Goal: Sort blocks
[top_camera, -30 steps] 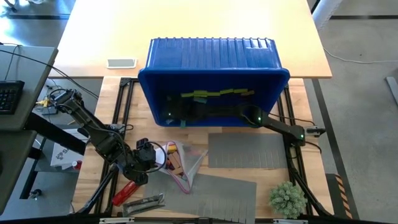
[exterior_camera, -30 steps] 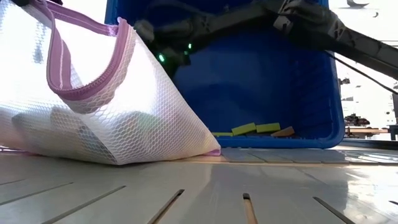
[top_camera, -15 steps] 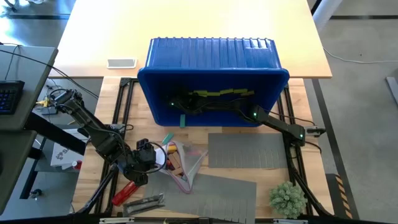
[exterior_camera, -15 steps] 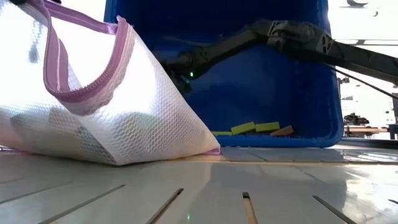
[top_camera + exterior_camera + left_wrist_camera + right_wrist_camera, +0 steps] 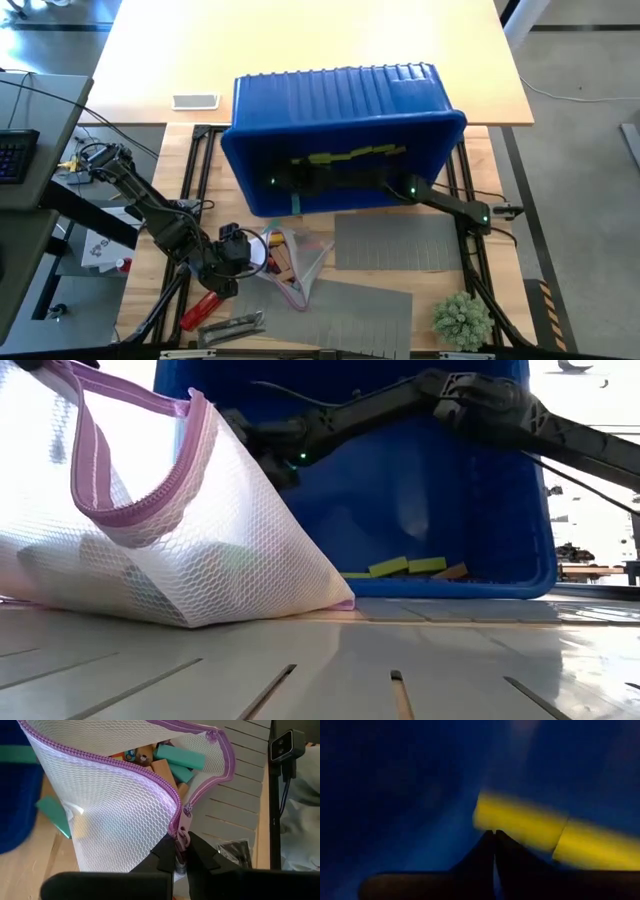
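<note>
Inside the tipped blue bin (image 5: 340, 95), right gripper (image 5: 494, 834) closed empty (left gripper (image 5: 181, 851) pinching mesh bag (image 5: 115, 810)).

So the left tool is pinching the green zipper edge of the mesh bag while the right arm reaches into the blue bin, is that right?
Not quite: the zipper edge of the mesh bag is purple, not green, as the left wrist view shows. The left tool does pinch it, shut on it, and the right arm does reach into the blue bin.
</note>
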